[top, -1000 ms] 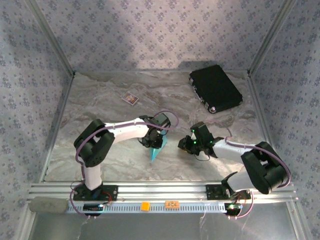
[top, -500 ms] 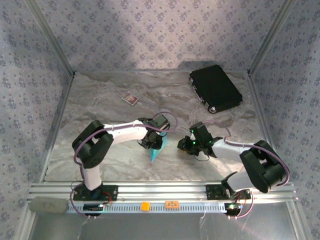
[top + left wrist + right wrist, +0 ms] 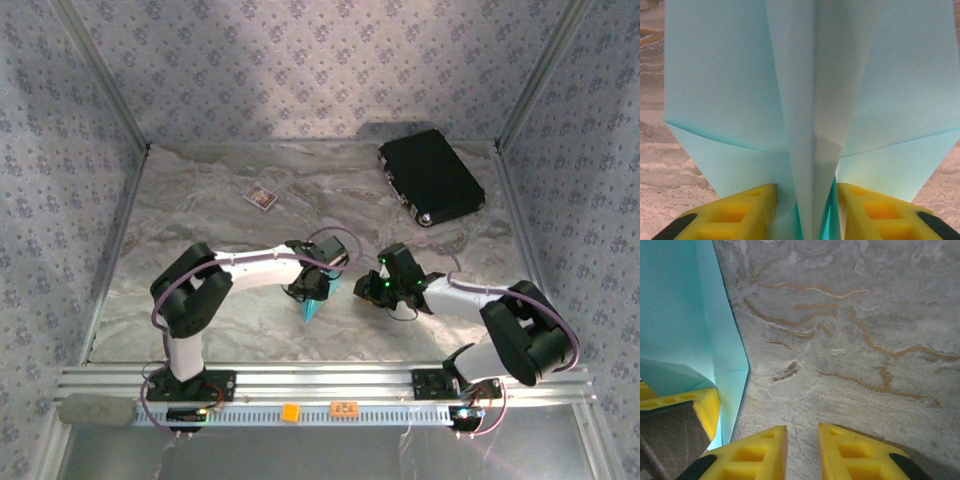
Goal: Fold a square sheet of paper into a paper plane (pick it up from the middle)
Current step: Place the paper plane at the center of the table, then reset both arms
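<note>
The plane [image 3: 313,304] is near the middle of the table [image 3: 190,225], a little closer to the near edge than to the far one. It is a slim light-blue dart, and its pointed end faces the near edge. Its wide end sits under the left gripper [image 3: 316,288], which reaches in from the left. In the left wrist view the centre crease runs straight up the frame, with a wing spreading to each side. The yellow fingers [image 3: 747,212] stand parted, one on each side of the centre fold. A layer of paper curls against the left-hand one, and a thin strip of shadow shows beside the other. The fold is not squeezed flat, so they flank it rather than clamp it.

The right gripper [image 3: 368,290] is just beside the plane, on the side toward the right edge, and points at the left gripper. Its fingers [image 3: 760,450] are close together, with a narrow slit of bare table between them and nothing held. In its wrist view the blue paper rises at the left, just beside the gripper, with a crease low down.

A black case [image 3: 432,177] lies at the far right corner. A small card [image 3: 260,197] lies toward the far edge, left of the middle. Both are well apart from the plane.
</note>
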Robot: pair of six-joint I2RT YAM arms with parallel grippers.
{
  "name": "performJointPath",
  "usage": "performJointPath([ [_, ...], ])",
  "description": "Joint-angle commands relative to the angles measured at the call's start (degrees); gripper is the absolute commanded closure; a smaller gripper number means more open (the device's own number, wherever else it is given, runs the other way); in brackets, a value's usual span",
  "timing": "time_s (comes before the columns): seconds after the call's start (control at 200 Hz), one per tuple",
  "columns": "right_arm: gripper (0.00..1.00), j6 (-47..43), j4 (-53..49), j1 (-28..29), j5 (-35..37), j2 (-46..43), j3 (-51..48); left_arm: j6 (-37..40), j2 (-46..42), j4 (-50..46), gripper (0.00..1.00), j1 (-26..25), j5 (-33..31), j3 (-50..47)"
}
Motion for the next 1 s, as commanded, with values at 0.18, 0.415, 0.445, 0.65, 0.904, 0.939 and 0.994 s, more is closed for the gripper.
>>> performJointPath([
  [0.18, 0.75, -2.31, -4.01, -0.19, 2.53, -3.93, 1.74, -4.7, 1.93, -4.47, 0.62, -0.28, -4.02, 1.47],
  [0.415, 0.74, -4.38, -7.0, -1.18, 3.4, -5.87, 2.67, -6.45, -0.99, -5.94, 0.58, -0.57, -4.33, 3.55],
  [0.445, 0.74, -4.6, -7.4, -1.35, 3.4, -6.11, 2.81, -6.84, -1.28, -6.0, 0.57, -0.47, -3.93, 3.76],
  [0.65, 0.73, -5.24, -8.53, -2.67, 3.34, -7.71, 3.01, -7.98, -2.94, -5.87, 0.55, -0.55, -3.28, 3.97],
  [0.904, 0.72, -7.8, -11.97, -4.96, 4.72, -10.3, 4.01, -7.42, -9.24, -5.31, 0.5, -0.55, -5.15, 2.32],
  [0.939, 0.71, -9.14, -13.83, -5.57, 5.99, -11.54, 4.85, -7.11, -11.01, -4.62, 0.48, -0.52, -6.17, 1.66],
  [0.994, 0.65, -12.05, -18.37, -6.68, 9.75, -14.16, 6.72, -6.08, -14.27, -3.88, 0.46, -0.47, -9.06, 0.44],
])
